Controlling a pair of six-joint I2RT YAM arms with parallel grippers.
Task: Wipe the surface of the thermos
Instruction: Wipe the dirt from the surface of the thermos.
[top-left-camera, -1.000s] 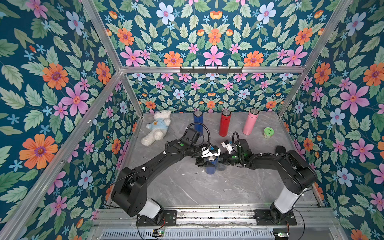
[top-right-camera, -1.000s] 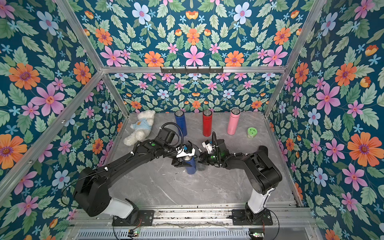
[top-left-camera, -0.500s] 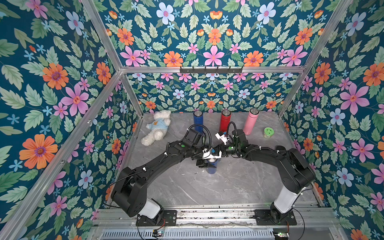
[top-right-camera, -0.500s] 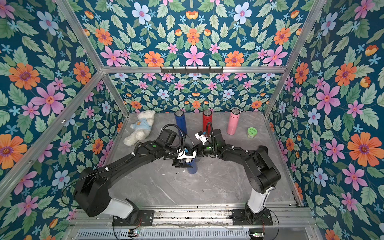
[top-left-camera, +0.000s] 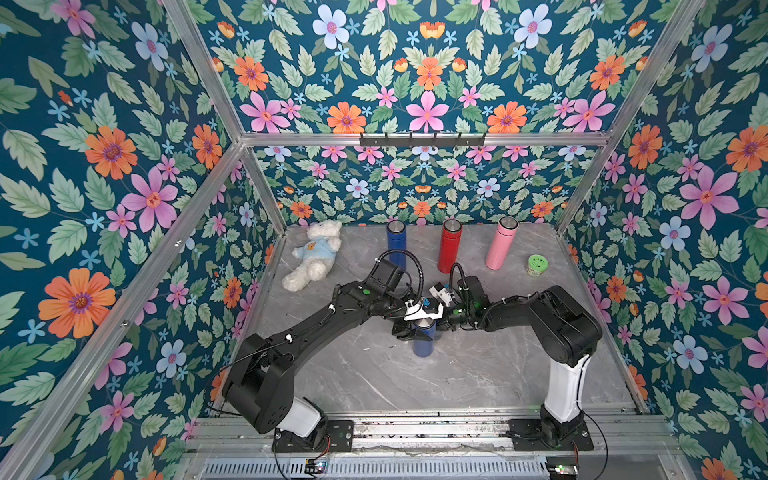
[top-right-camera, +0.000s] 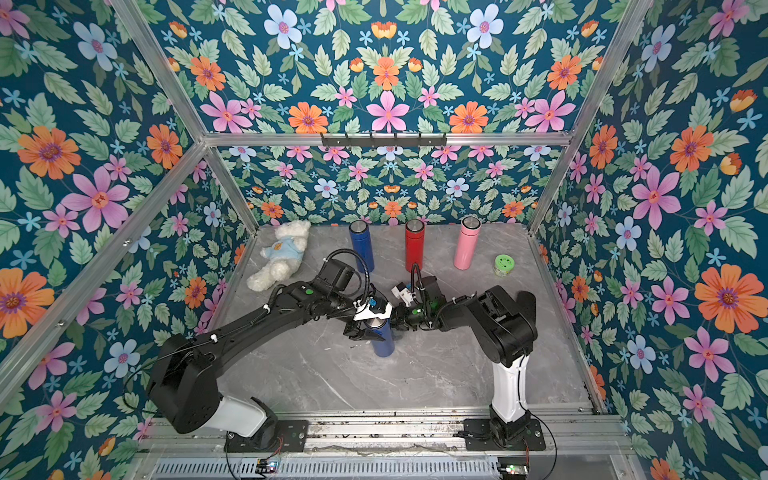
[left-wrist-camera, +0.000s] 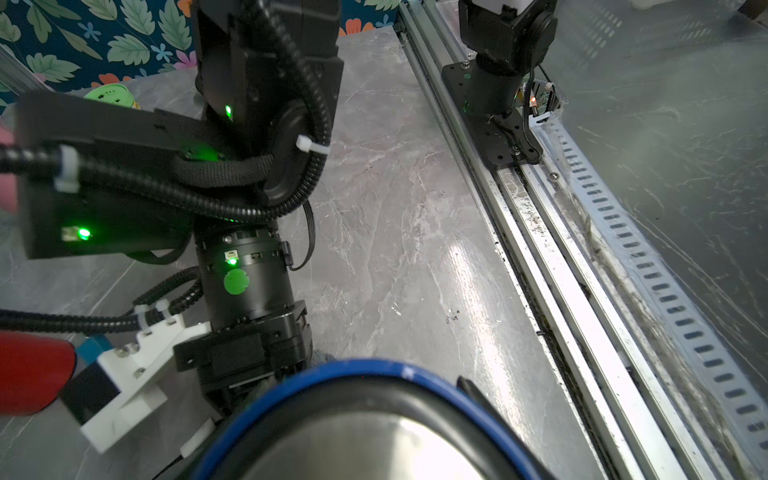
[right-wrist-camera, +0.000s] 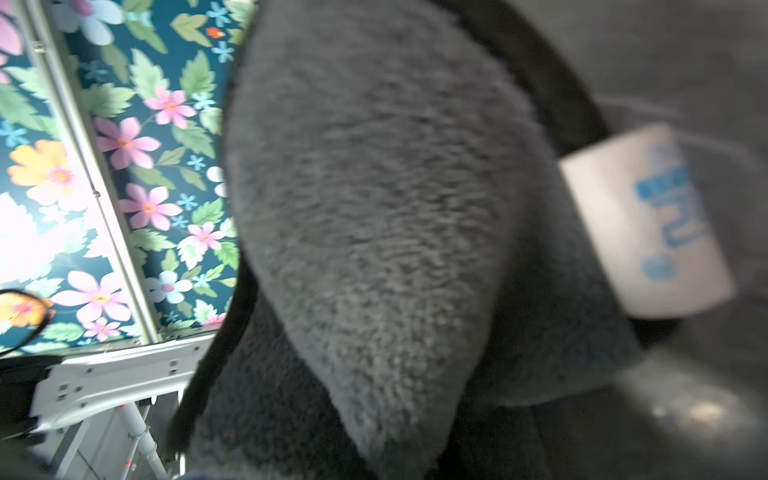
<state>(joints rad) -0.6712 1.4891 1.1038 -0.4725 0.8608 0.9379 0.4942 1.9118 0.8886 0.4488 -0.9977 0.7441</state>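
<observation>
Blue thermos (top-left-camera: 424, 345) upright, long axis vert., cap (left-wrist-camera: 365, 451) up, prob. in left claw (top-left-camera: 418, 328)

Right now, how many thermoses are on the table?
4. Back blue thermos, red thermos and pink thermos stand in a row along the back of the table; centre blue thermos stands mid-table. None seems hidden.
</observation>
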